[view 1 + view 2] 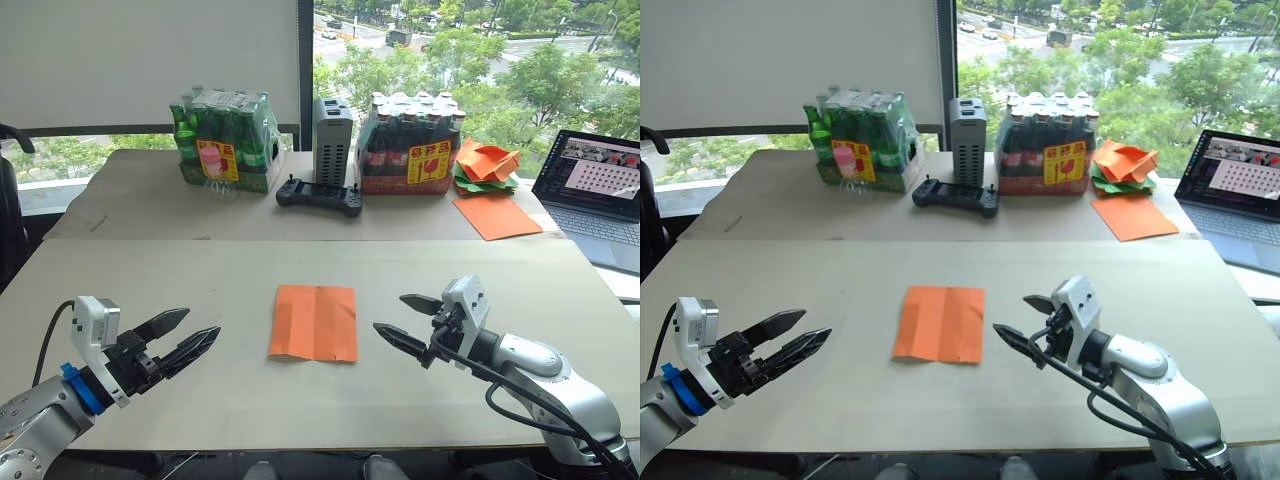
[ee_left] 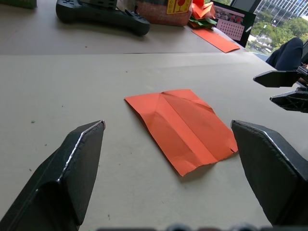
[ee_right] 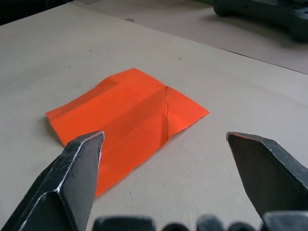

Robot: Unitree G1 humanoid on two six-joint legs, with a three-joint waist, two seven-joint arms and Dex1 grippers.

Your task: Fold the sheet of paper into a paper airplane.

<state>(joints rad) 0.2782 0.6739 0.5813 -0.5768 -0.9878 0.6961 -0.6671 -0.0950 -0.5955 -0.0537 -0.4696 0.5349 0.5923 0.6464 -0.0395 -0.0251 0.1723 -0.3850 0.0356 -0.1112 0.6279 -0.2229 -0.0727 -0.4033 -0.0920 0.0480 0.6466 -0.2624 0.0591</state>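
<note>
The thin bright-orange sheet of paper (image 1: 314,322) (creased down its middle) is lying flat on the pale beige table (image 1: 150,280), between the two grippers and touching neither. The left gripper (image 1: 184,338) is hovering beside it with black fingers spread apart, and the right gripper (image 1: 411,322) is likewise hanging spread and empty.

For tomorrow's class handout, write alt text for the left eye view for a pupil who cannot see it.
A creased orange sheet of paper lies flat on a tan table, between the open left gripper and open right gripper, neither touching it. Behind stand two packs of bottles, a black controller and a laptop.
</note>
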